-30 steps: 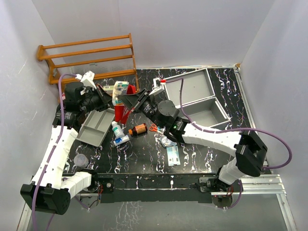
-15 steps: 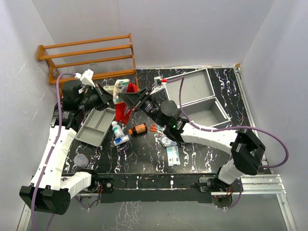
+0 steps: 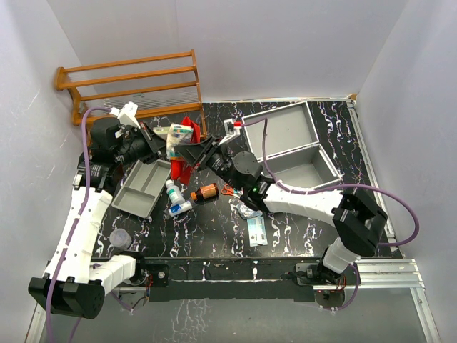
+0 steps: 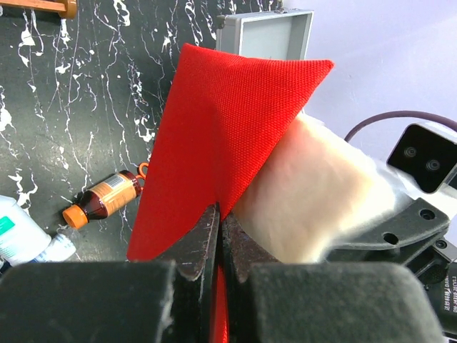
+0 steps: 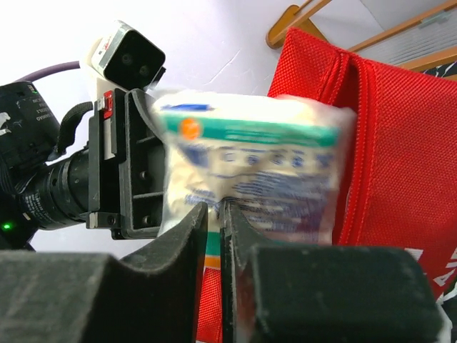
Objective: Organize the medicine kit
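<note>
Feeding a white packet (image 5: pixel 250 164) into the red pouch (image 4: pixel 228 128), by the look of it, both held up above the bench (image 3: pixel 214 229) between the two arms. To do it well: hold the pouch mouth wide and steady, slide the packet straight down past the rim, let go only once well inside, then back out without dragging the fabric. As for the left jaws, pressed together on a fold of the pouch; the right jaws, nipped on the packet's lower edge. With the left arm (image 3: pixel 78 214) raised and bent inward, the right arm (image 3: pixel 307 200) stretched far across toward it, wrists almost facing. Grey medicine kit (image 3: pixel 289 132) lying open at the far right of the bench, well apart from the pouch.
</note>
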